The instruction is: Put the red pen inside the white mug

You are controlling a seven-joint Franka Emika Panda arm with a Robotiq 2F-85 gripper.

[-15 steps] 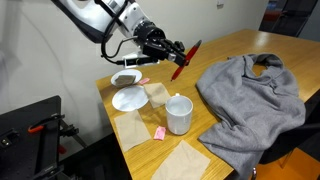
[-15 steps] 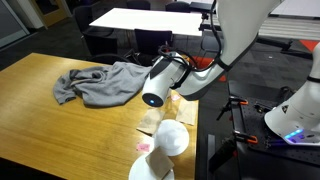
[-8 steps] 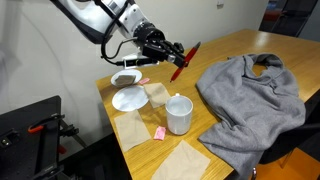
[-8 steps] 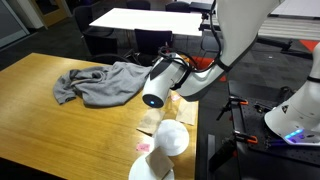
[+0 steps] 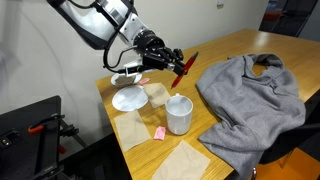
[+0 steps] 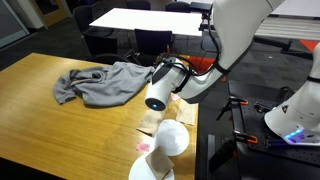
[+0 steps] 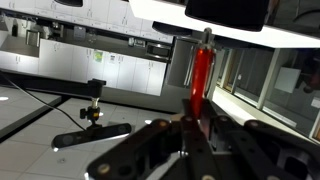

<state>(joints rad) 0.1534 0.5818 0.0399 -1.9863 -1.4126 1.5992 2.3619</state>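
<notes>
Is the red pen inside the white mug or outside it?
Outside. The gripper holds the red pen tilted in the air, clear of the white mug, which stands upright on the table.

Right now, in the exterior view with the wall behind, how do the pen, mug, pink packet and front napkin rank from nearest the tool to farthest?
1. pen: gripped in the tool itself.
2. mug: standing below it.
3. pink packet: beside the mug, nearer the camera.
4. front napkin: at the near edge.
</notes>
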